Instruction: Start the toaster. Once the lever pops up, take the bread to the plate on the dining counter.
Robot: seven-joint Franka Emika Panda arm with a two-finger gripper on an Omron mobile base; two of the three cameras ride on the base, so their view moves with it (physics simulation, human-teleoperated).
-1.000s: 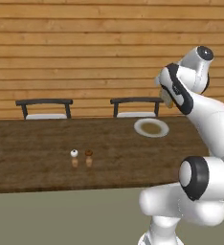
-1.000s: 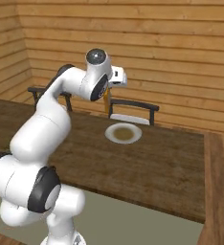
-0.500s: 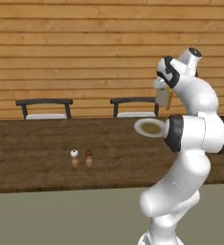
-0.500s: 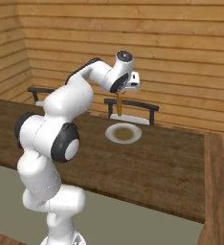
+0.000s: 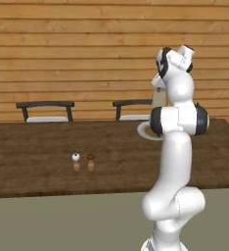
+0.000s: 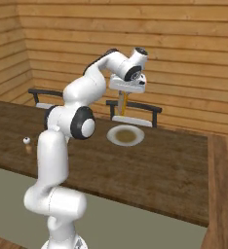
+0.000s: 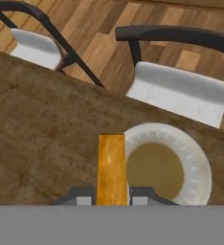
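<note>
With the gripper (image 7: 112, 200) clamped on the bread (image 7: 111, 167), held edge-up above the dining counter (image 7: 42, 129) just beside the plate (image 7: 196, 162), the arm should shift over the plate's centre, lower, then release.

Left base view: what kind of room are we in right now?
Most likely the dining side of a kitchen, and a rendered one. A long dining counter of dark wood has two dark chairs with pale seats behind it, an off-white plate and two small shakers on it, and plank walls around.
</note>
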